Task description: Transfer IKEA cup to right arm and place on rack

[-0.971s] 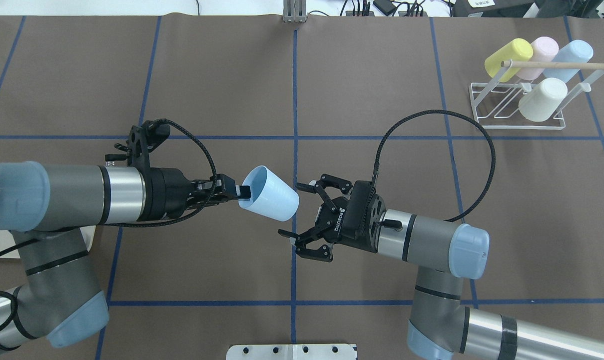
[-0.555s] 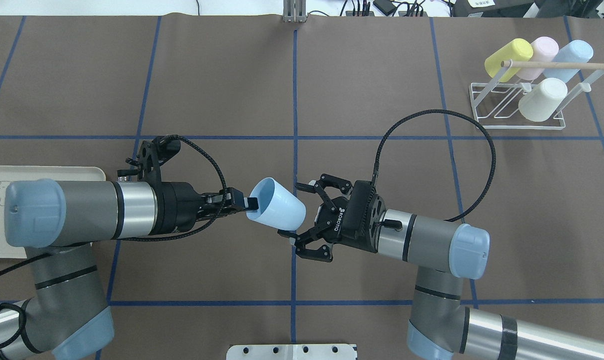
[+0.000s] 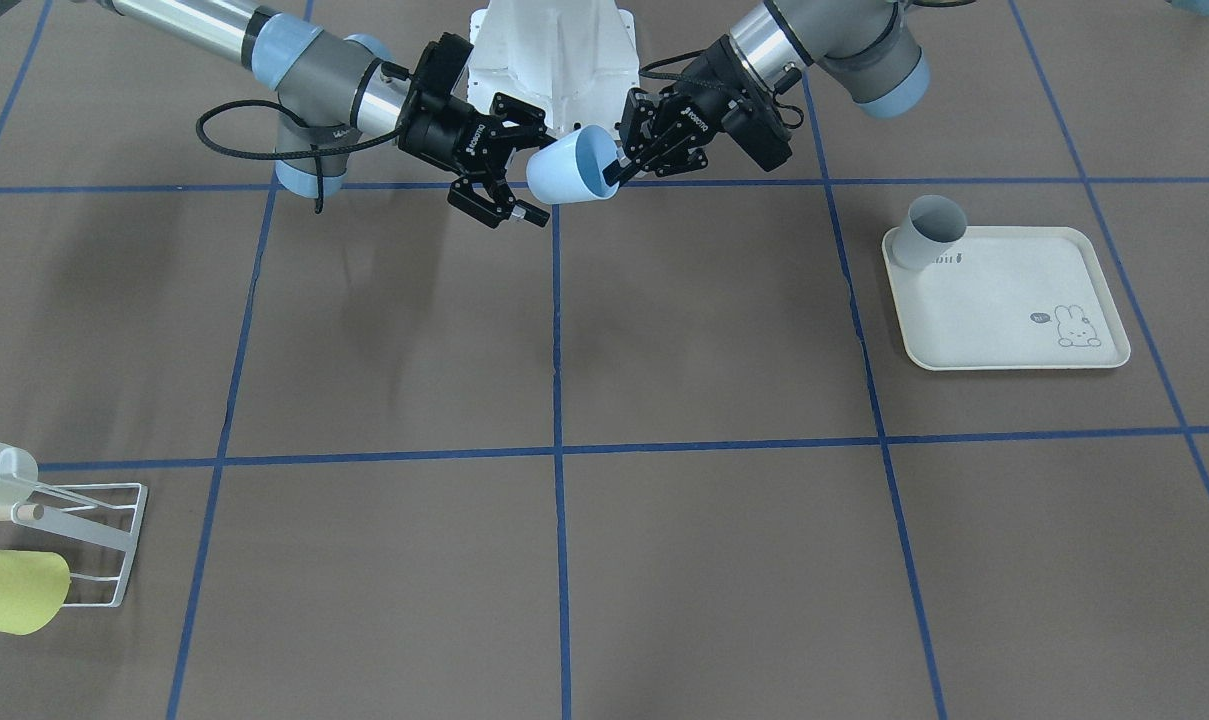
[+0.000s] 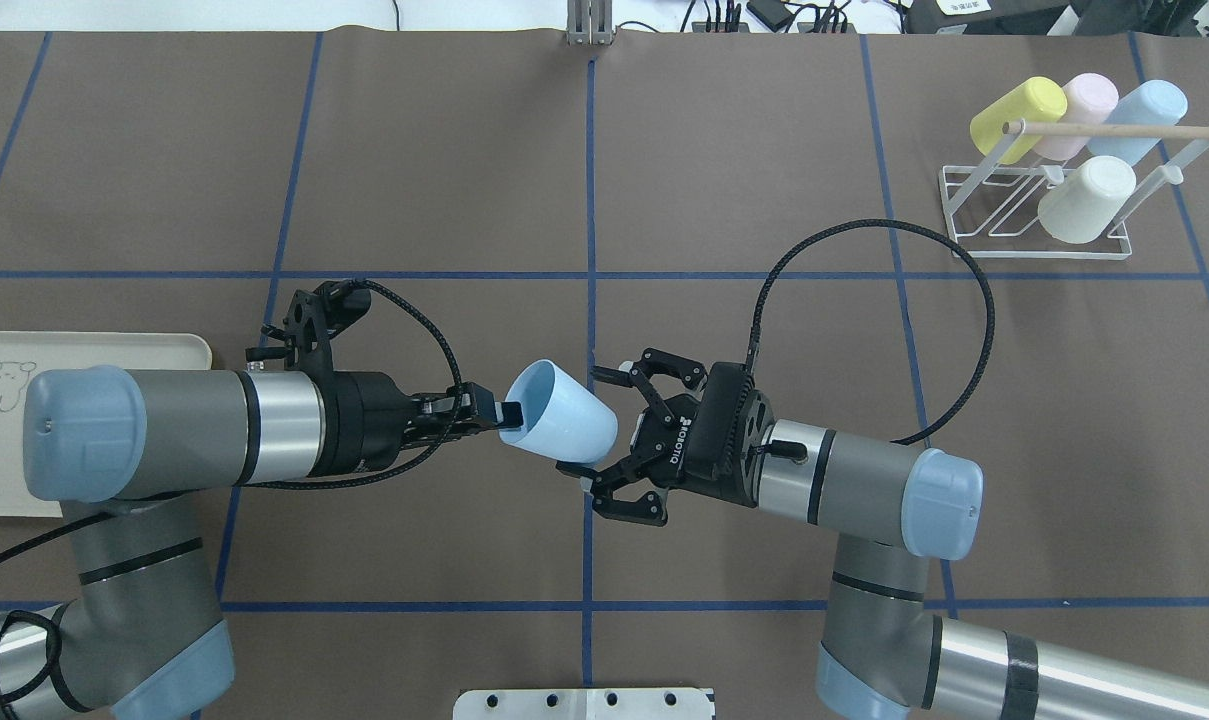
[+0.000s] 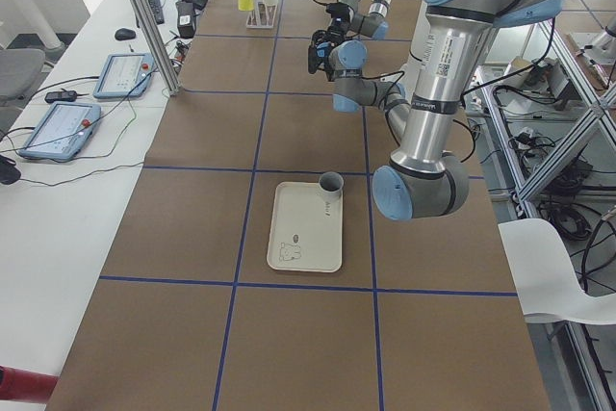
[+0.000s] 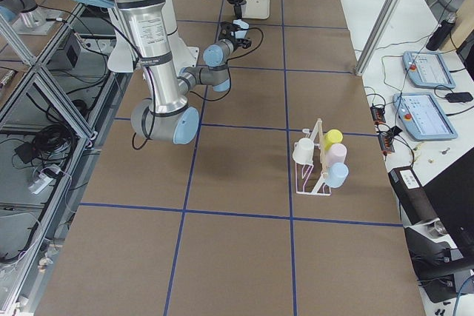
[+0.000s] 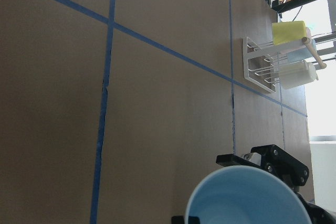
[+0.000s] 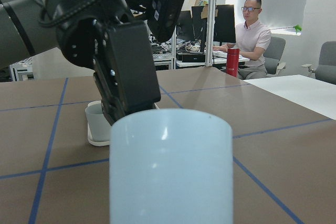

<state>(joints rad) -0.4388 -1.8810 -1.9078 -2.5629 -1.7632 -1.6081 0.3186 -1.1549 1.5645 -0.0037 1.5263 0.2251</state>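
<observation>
A light blue IKEA cup (image 4: 564,425) hangs above the table's middle, lying on its side. My left gripper (image 4: 504,412) is shut on its rim, one finger inside the mouth. My right gripper (image 4: 596,428) is open, and the cup's base sits between its spread fingers without a grip. The front-facing view shows the same: cup (image 3: 569,170), left gripper (image 3: 614,172), right gripper (image 3: 534,168). The cup's base fills the lower middle of the right wrist view (image 8: 170,166). The white wire rack (image 4: 1199,130) stands at the far right.
The rack holds a yellow cup (image 4: 1019,115), a pink cup (image 4: 1084,105), a blue cup (image 4: 1149,110) and a white cup (image 4: 1089,200). A cream rabbit-print tray (image 3: 1004,310) with a grey cup (image 3: 932,230) lies on my left. A person sits beyond the table (image 8: 252,35).
My left arm has moved right with the cup, bringing its base between the right gripper's open fingers. The right arm has barely moved.
</observation>
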